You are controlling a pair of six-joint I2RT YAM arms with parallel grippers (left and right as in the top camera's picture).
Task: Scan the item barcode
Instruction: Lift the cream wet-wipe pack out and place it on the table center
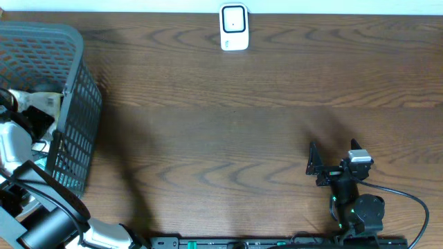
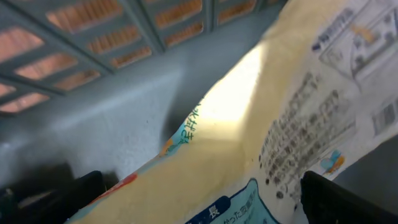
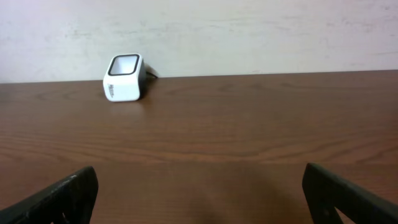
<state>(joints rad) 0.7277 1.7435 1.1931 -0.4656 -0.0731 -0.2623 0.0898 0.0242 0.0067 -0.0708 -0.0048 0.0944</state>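
The item is a pale yellow packet (image 2: 249, 143) with Japanese print, lying in the grey basket (image 2: 93, 37). Part of its barcode (image 2: 382, 118) shows at the right edge of the left wrist view. My left gripper (image 2: 205, 202) is open inside the basket, with one dark fingertip on each side of the packet and very close over it. The white scanner (image 1: 234, 28) stands at the table's far edge, also visible as the scanner (image 3: 124, 78) ahead and to the left of my right gripper (image 3: 202, 205). That gripper (image 1: 315, 166) is open and empty low over the table.
The grey mesh basket (image 1: 69, 104) takes up the table's left end, with my left arm (image 1: 14, 145) reaching into it. A black cable (image 1: 408, 200) trails from the right arm's base near the front edge. Brown wooden table (image 1: 228, 131) lies between basket and right arm.
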